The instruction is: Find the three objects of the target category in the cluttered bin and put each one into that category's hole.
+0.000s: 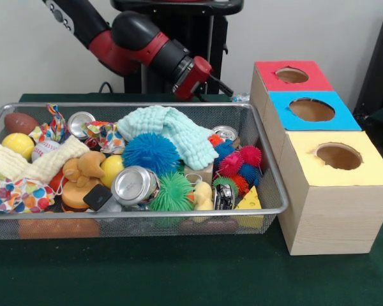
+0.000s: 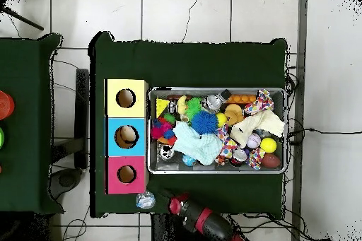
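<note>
The wire mesh bin (image 1: 268, 159) is full of mixed toys, cloths and cans; it also shows in the overhead view (image 2: 215, 90). I see no clear bottle inside it. One clear wrinkled bottle (image 1: 241, 97) shows behind the bin's far rim, beside the red box; in the overhead view this bottle (image 2: 146, 199) lies at the table's robot-side edge next to the red box. My gripper (image 1: 232, 94) reaches down toward it from the red wrist but is still short of it. It shows in the overhead view (image 2: 164, 200) too. Its grip is empty.
Three wooden boxes with round holes stand in a row beside the bin: red (image 1: 266, 69), blue (image 1: 281, 102), yellow (image 1: 306, 143). Silver cans (image 1: 134, 185), spiky balls (image 1: 150, 152), a mint cloth (image 1: 172, 127) and plush toys fill the bin.
</note>
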Robot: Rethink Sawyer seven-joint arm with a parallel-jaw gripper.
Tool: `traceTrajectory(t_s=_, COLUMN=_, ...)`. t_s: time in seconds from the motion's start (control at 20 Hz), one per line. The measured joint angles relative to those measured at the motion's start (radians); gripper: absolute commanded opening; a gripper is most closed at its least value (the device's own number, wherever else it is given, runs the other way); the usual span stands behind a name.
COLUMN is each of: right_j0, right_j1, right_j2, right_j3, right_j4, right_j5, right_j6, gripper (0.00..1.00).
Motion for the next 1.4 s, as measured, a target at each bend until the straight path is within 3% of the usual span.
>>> traceTrajectory(t_s=0.35, right_j0=-0.023, right_j1=0.026, right_j2=0.016, right_j3=-0.001, right_j4=0.004, right_j5=-0.104, right_j6=0.0, gripper=1.0)
traceTrajectory(t_s=0.95, right_j0=0.044, right_j1=0.002, right_j2=0.022, right_j3=0.008, right_j4=0.03, right_j5=-0.108, right_j6=0.0, gripper=1.0)
traceTrajectory(t_s=1.1, right_j0=0.081, right_j1=-0.011, right_j2=0.021, right_j3=0.011, right_j4=0.03, right_j5=-0.084, right_j6=0.0, gripper=1.0)
traceTrajectory(t_s=1.4, right_j0=0.163, right_j1=-0.034, right_j2=-0.002, right_j3=0.005, right_j4=0.029, right_j5=0.066, right_j6=0.0, gripper=1.0)
